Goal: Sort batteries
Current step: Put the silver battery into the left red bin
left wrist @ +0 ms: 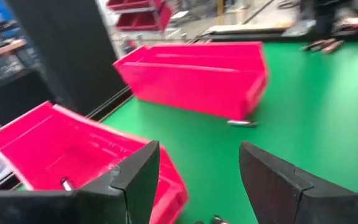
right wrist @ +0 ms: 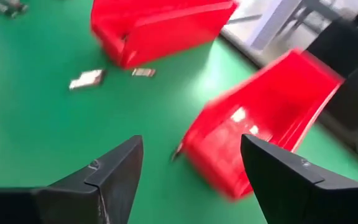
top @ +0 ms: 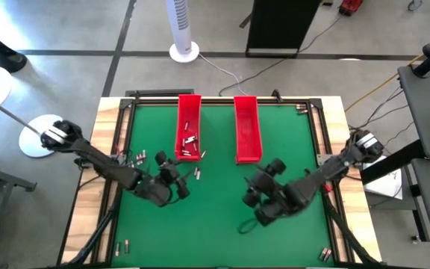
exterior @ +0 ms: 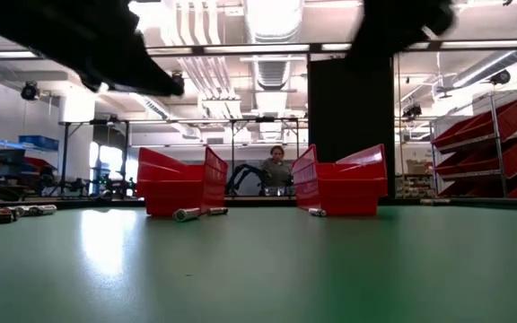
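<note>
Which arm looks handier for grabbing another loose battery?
Probably the left: its open gripper hovers right beside loose batteries below the left tray. The right gripper, also open, has none nearby.

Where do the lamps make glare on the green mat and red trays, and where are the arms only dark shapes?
Low view: the ceiling lamps mirror as a pale patch on the green mat, and the arms are only dark shapes. Right wrist view: a bright sheen on the mat beside the nearer red tray, white spots inside it. High view: no strong glare on the mat.

Two dark jointed arms, blk pincers
</note>
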### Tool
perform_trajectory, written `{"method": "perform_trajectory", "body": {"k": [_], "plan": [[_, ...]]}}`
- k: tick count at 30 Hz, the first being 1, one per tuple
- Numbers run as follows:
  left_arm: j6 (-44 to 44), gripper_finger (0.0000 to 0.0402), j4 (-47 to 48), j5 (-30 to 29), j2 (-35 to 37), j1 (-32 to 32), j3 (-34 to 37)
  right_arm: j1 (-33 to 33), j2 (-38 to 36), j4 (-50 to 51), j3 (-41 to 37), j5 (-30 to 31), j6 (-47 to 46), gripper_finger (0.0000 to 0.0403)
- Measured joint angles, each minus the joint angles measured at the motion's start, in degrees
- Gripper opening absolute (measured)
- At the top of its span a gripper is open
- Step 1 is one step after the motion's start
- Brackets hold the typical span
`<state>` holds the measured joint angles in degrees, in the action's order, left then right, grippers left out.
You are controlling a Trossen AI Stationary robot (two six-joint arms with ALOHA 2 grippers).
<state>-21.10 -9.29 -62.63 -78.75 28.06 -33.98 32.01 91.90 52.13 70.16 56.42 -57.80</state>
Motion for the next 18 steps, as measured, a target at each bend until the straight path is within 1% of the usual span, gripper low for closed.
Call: {"method": "perform_trajectory", "body": {"k": [1, 3, 5, 7, 10, 14, 16, 18], "plan": [[-0.01, 0.0199, -1.43, 0.59, -1.43, -1.12, -0.09, 1.28, -0.57, -1.64, -2.6, -0.43, -1.58, 0.0261], [-0.02, 0.0199, -1.46, 3.84, -3.68, -2.32, -1.1, 3.8, -1.09, -4.32, -8.11, -1.9, -5.12, 0.0258], [-0.53, 0.0199, -1.33, 8.16, -5.34, -2.3, -3.42, 5.85, -0.89, -6.54, -12.97, -3.0, -9.46, 0.0259], [-1.8, 0.0199, -0.77, 10.05, -6.77, -1.48, -6.46, 7.25, -0.5, -9.18, -16.59, -2.76, -12.49, 0.0262], [-6.78, 0.0199, 1.35, 9.51, -9.86, 0.42, -11.2, 8.7, 0.44, -13.38, -19.83, -1.41, -13.14, 0.0268], [-12.55, 0.0199, 3.04, 8.68, -16.83, 1.95, -16.97, 9.35, 0.98, -19.48, -21.26, 5.58, -10.1, 0.0274], [-16.38, 0.0199, 6.91, 8.58, -20.73, 1.94, -19.72, 9.35, 1.09, -21.3, -21.43, 8.56, -8.35, 0.0274], [-22.7, 0.0199, 13.69, 7.95, -24.64, 1.61, -22.83, 9.35, 1.11, -21.42, -21.45, 9.54, -8.03, 0.0272]]}}
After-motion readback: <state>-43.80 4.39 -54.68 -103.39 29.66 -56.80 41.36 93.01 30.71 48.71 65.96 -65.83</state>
